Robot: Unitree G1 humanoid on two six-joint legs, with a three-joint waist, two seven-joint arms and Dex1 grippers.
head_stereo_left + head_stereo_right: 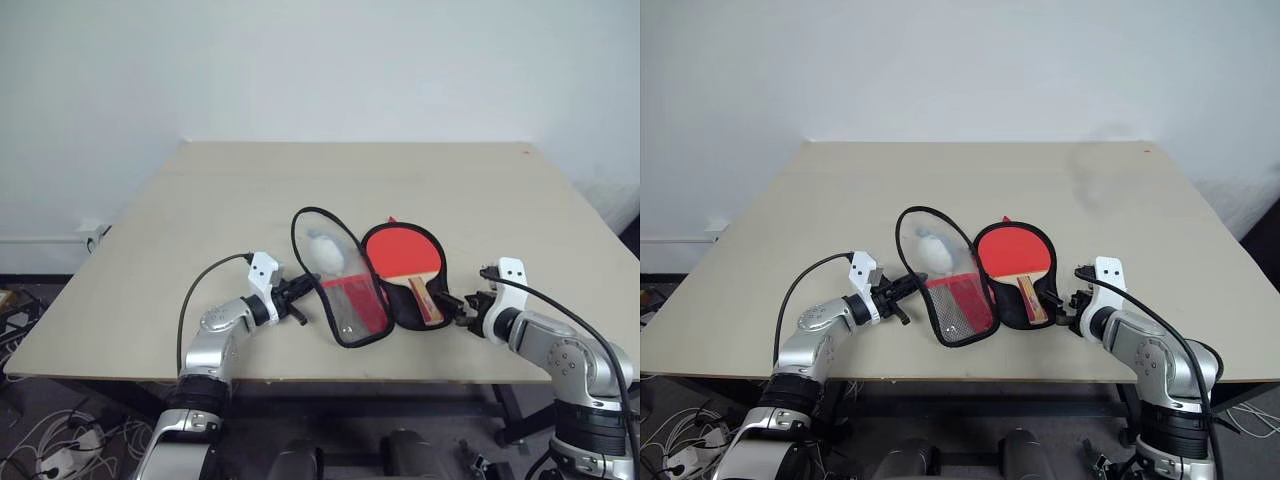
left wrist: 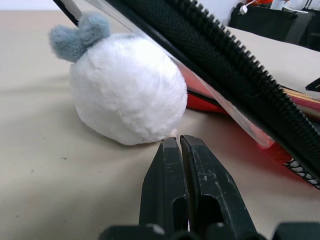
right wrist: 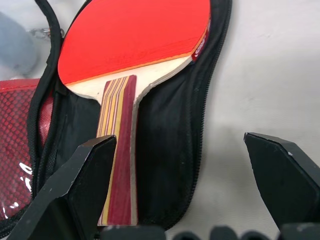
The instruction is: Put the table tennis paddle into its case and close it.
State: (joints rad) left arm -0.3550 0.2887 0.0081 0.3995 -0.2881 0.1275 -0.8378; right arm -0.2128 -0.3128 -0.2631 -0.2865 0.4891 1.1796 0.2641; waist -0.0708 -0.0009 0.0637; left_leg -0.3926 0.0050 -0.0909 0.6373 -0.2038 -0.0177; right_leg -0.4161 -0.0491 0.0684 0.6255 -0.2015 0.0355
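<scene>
The case [image 1: 352, 305] lies unzipped near the table's front edge, its clear-panelled red flap tilted up on the left. The table tennis paddle [image 1: 402, 250] rests on the black lining of the case's right half, handle [image 3: 117, 150] pointing toward me. My left gripper [image 1: 303, 289] is shut with nothing between its fingers [image 2: 200, 185], its tip at the flap's left edge. My right gripper [image 1: 460, 304] stands open just off the handle end of the case, its wide-apart fingers [image 3: 82, 185] on either side of that end without touching it.
A white plush ball [image 2: 125, 90] with a grey tuft sits on the table [image 1: 250, 180] under the raised flap, right in front of my left fingertips. The table's front edge runs just below both grippers. Bare tabletop stretches behind the case.
</scene>
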